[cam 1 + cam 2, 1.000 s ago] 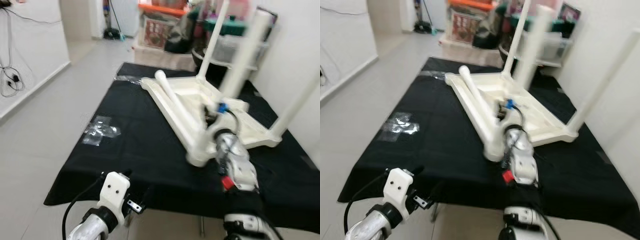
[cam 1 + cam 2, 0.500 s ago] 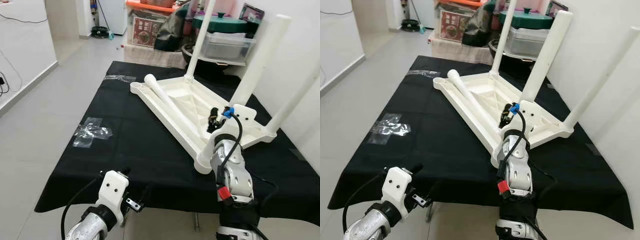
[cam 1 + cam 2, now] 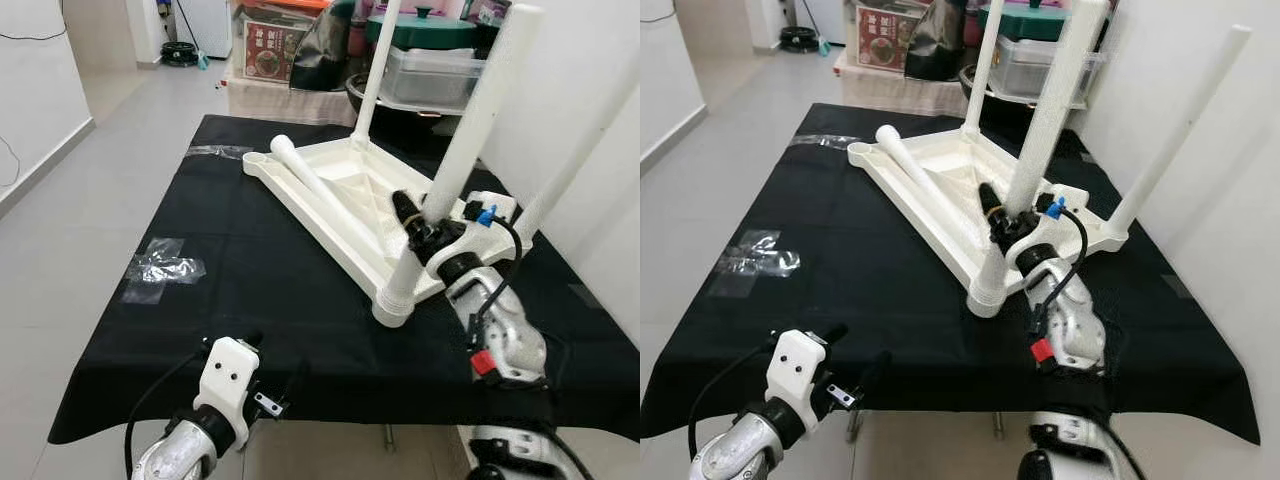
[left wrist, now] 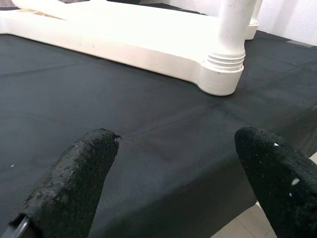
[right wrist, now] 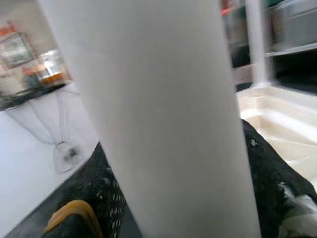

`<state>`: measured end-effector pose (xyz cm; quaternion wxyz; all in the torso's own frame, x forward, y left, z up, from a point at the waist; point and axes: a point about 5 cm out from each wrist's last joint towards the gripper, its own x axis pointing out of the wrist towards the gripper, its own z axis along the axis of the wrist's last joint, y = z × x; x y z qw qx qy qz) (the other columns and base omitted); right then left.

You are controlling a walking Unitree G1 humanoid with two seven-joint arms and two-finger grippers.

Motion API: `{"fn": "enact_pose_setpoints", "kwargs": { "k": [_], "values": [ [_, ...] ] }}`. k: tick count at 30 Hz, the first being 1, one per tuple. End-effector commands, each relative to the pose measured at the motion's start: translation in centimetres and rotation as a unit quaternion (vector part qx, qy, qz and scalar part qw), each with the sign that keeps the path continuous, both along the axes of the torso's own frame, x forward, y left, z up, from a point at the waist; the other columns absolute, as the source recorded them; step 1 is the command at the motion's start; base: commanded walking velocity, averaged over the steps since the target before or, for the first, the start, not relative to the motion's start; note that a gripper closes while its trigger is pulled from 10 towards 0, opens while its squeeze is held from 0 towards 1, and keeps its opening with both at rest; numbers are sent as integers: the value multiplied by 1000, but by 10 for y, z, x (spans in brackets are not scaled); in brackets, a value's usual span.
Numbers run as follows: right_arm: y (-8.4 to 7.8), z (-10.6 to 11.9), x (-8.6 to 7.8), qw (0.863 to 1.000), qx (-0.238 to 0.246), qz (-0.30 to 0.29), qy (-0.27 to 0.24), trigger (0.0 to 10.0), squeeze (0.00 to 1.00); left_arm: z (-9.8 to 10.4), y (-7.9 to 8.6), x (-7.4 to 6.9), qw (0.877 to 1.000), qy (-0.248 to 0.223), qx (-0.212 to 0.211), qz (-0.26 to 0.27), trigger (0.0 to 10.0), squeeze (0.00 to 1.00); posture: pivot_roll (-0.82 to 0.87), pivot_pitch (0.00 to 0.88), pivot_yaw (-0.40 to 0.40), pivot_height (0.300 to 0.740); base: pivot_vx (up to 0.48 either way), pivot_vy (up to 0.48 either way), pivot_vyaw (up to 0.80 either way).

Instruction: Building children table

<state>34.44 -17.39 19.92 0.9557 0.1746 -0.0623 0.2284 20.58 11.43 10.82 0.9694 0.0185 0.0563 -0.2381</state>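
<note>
White table: upside down on black cloth, three legs upright, one loose leg lying in it. Right gripper: clamped round the near leg low down. Left gripper: fingers spread, table at its 12 o'clock, apart.

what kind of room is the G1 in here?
Likely a lived-in home room or hallway, not a lab: tiled floor, stacked storage boxes and a lidded pot against the wall. The white children's table lies upside down on a black-clothed work table.
</note>
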Motion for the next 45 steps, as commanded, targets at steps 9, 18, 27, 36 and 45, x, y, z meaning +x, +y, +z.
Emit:
{"fn": "enact_pose_setpoints", "kwargs": {
  "k": [9,18,27,36,45],
  "values": [
    [31,-8,-23,909,-75,409,-6,10000,0,-3,-2,0,1000,5,-7,-2,10000,0,140,10,-139,740,0,0,0],
    [46,-2,6,945,-89,314,-29,0,0,-3,-2,-2,1000,4,-7,0,10000,0,143,9,-148,740,0,0,0],
    [34,-14,4,974,-102,200,-5,0,0,-5,-3,-3,1000,6,-6,-2,10000,0,140,0,-154,740,0,0,0],
    [-13,-32,-3,953,-92,-273,98,0,0,-6,-2,-2,1000,8,-5,-7,10000,0,127,0,-137,740,0,0,0],
    [27,-46,-25,917,-45,-366,152,2980,0,-5,-2,-1,1000,4,-2,-4,10000,0,135,0,-140,740,0,0,0]
  ]
}}
